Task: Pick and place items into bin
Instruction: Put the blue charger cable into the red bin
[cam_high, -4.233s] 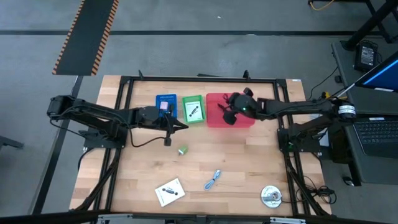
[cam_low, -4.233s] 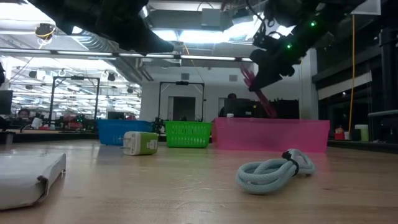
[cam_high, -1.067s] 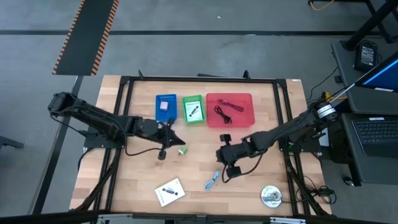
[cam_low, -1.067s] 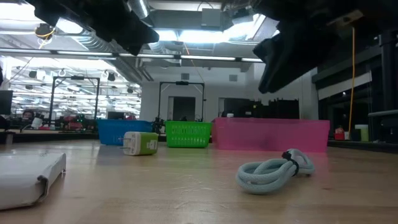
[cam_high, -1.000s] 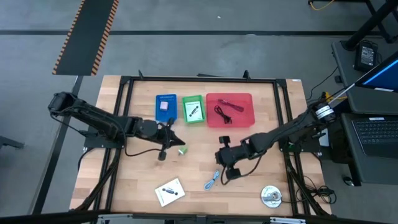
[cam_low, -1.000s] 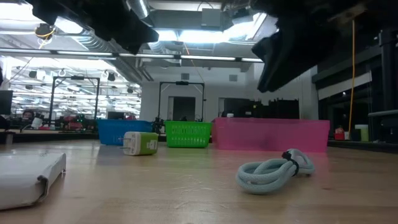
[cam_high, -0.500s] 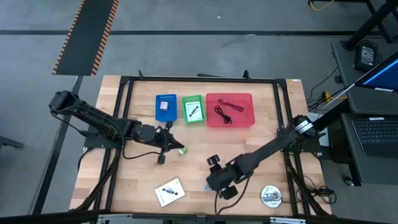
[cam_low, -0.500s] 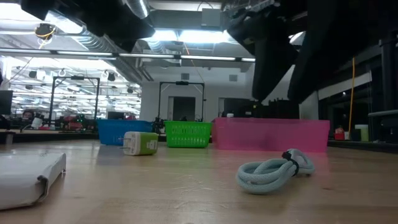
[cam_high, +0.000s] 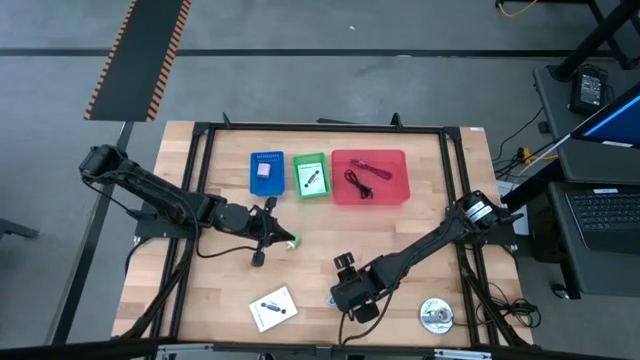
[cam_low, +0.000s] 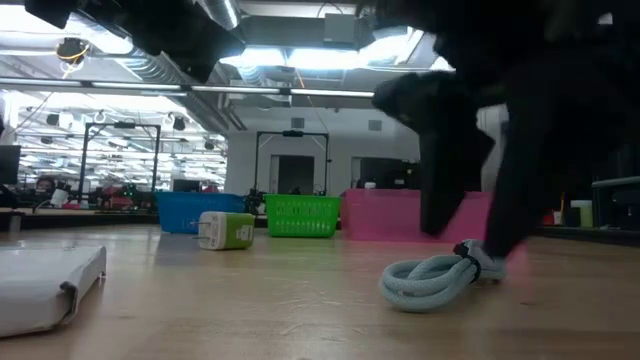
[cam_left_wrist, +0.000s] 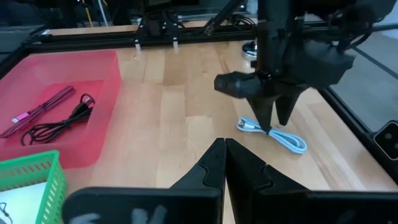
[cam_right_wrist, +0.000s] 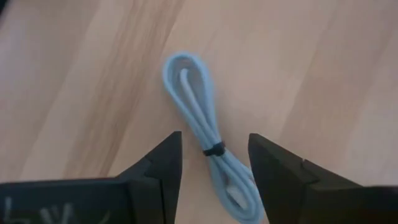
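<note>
Grey floor (cam_high: 300, 90); black-and-orange striped mat (cam_high: 140, 55); laptop (cam_high: 605, 215) beside table; ceiling strip lights (cam_low: 300, 55)

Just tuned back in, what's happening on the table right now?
The right gripper is open and straddling the light-blue cable lying on the table, not yet gripping it. The left gripper is shut, waiting near the green-white plug. The pink bin already holds a black cable and a maroon piece.

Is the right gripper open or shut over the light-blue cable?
Open. In the right wrist view the right gripper has its fingers spread either side of the light-blue cable, which lies coiled on the table.
</note>
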